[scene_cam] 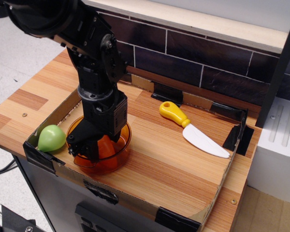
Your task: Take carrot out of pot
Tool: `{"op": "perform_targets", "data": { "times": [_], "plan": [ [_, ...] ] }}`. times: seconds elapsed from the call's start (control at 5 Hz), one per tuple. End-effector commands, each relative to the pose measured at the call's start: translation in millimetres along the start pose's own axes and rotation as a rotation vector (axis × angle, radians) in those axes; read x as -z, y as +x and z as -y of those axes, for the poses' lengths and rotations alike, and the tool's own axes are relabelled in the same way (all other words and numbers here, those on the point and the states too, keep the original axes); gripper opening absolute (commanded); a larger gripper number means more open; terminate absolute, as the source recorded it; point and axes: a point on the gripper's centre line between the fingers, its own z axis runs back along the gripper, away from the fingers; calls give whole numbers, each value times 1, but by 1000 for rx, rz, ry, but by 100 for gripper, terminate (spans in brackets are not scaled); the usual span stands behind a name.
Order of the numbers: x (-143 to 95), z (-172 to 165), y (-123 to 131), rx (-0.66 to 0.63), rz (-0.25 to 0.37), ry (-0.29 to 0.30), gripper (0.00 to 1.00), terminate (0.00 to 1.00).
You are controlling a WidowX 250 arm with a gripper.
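The pot point(120, 153) is a round translucent orange bowl near the front left of the wooden tray. The carrot point(107, 145) lies inside it, orange and partly hidden by the arm. My black gripper point(89, 149) reaches straight down into the pot, its fingertips point(80, 147) below the rim and right by the carrot. The jaws look apart, with the carrot next to or between them; no closed grip shows.
A green pear-shaped toy point(51, 137) lies just left of the pot, against the cardboard tray wall point(41, 157). A yellow-handled white toy knife point(191, 128) lies at the tray's right. A dark tiled wall point(193, 60) stands behind.
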Motion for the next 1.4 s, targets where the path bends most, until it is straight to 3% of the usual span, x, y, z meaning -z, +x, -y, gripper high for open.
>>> {"op": "perform_targets", "data": {
  "times": [0.0,0.4,0.6,0.8,1.2],
  "plan": [
    [-25,-22,-16,-63,5,58,0,0],
    [-98,-34,-21,-238,80,185,0,0],
    [-103,-40,2,-230,121,153,0,0],
    [-91,-54,33,-234,108,106,0,0],
    [-57,-71,64,-213,68,67,0,0]
  ]
}}
